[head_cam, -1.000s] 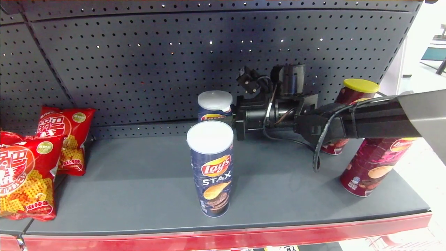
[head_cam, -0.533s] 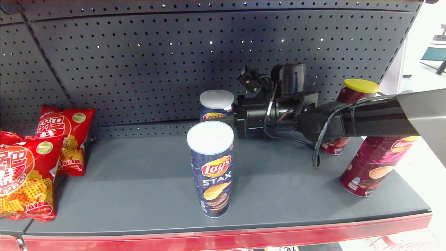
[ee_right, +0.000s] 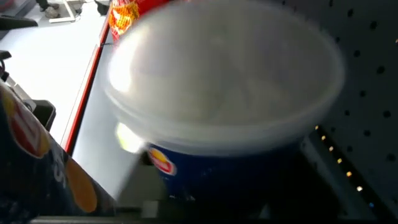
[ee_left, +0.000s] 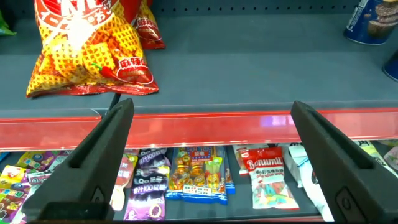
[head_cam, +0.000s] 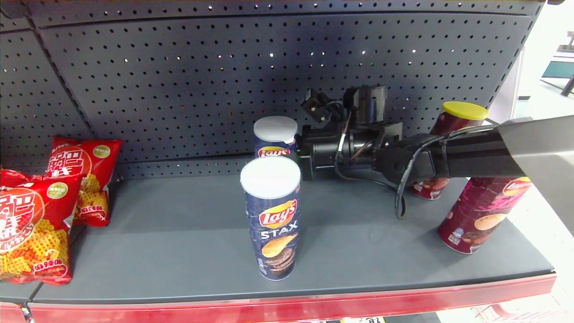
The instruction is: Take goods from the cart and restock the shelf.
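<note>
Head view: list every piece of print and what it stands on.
Front blue chip can: large brand logo, not read out; small print illegible.
Rear blue chip can: logo partly hidden.
Red snack bags: large characters, not read out.
Maroon chip cans: print too small.

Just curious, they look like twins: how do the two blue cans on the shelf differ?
The front blue can stands free near the shelf edge; the rear blue can is back by the pegboard. The right hand is beside the rear blue can; nothing touches the front blue can. The front one hides the rear one's lower part. Both are upright with pale lids.
</note>
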